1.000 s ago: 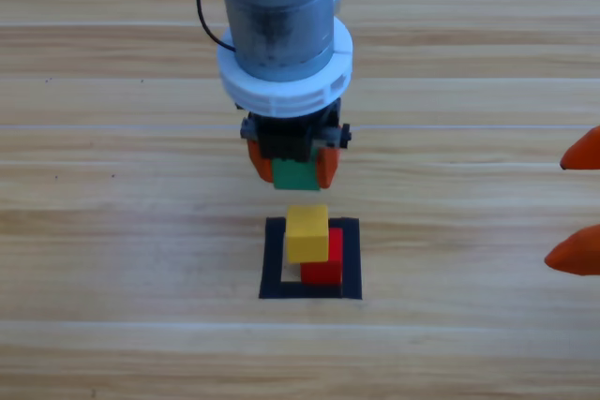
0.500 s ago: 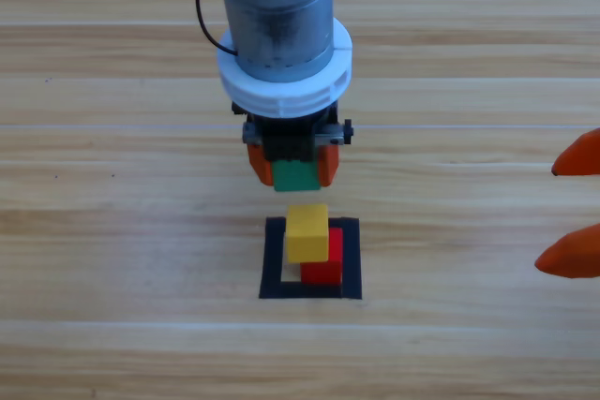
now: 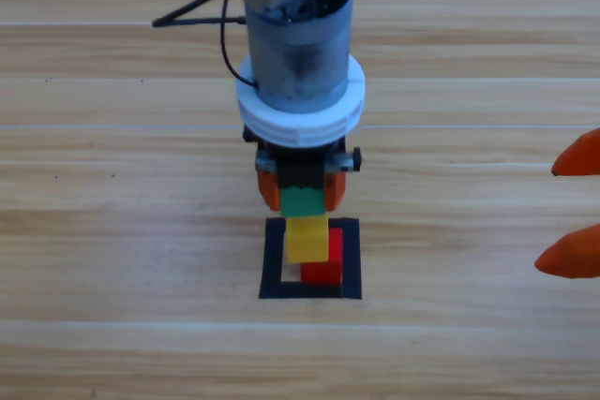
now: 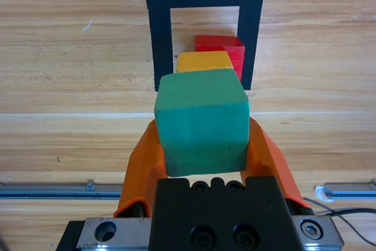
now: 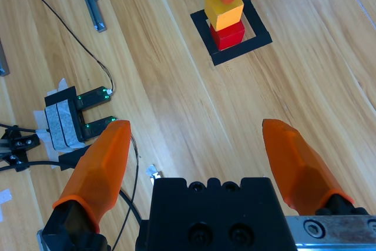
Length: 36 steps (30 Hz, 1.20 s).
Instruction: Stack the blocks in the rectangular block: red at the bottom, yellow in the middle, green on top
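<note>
**Green cube held over the yellow one**

The left claw [image 3: 301,191] grips the green cube [image 4: 201,120] between its jaws, above the yellow cube [image 3: 307,238] and a little toward the arm's side of it. Yellow sits on the red cube [image 3: 322,271], shifted off-centre, inside the rectangular block [image 3: 273,259] of black tape. The right claw [image 5: 200,163] waits open, well apart at the surface's right edge.

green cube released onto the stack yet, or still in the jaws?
In the jaws. The left gripper is shut on the green cube, orange jaws pressing both sides, over the yellow cube. Whether they touch, cannot tell.
</note>
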{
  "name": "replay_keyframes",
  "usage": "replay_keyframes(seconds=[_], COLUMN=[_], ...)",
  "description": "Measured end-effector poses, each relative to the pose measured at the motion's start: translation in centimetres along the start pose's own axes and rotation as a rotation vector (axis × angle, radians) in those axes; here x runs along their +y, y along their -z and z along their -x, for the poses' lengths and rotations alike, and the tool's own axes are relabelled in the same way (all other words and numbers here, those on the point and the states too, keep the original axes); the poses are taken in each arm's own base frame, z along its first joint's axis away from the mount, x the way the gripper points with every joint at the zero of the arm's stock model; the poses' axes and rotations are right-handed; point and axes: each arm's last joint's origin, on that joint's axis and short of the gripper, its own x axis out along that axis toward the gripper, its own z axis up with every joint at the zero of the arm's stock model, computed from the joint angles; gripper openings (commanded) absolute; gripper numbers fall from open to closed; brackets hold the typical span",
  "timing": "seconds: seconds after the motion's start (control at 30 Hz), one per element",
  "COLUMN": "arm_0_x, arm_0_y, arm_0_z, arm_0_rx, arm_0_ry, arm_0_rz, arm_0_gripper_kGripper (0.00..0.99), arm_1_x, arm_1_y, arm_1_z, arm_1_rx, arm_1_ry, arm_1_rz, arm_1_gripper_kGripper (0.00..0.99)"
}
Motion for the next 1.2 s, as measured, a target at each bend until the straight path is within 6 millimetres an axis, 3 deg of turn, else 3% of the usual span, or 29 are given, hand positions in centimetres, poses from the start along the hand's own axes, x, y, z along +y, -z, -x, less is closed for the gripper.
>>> replay_keyframes(seconds=[1.2], arm_0_x=[-0.8], arm_0_y=[0.3], arm_0_z=[-1.2], arm_0_rx=[0.013], arm_0_ry=[-0.02], arm_0_rz=[-0.016], arm_0_gripper_kGripper=[0.003], arm_1_x=[0.0], arm_1_y=[0.0], arm_1_z=[-0.1], arm_1_rx=[0.003], arm_1_ry=[-0.001], arm_1_rz=[-0.001], arm_1_gripper_kGripper=[0.982])
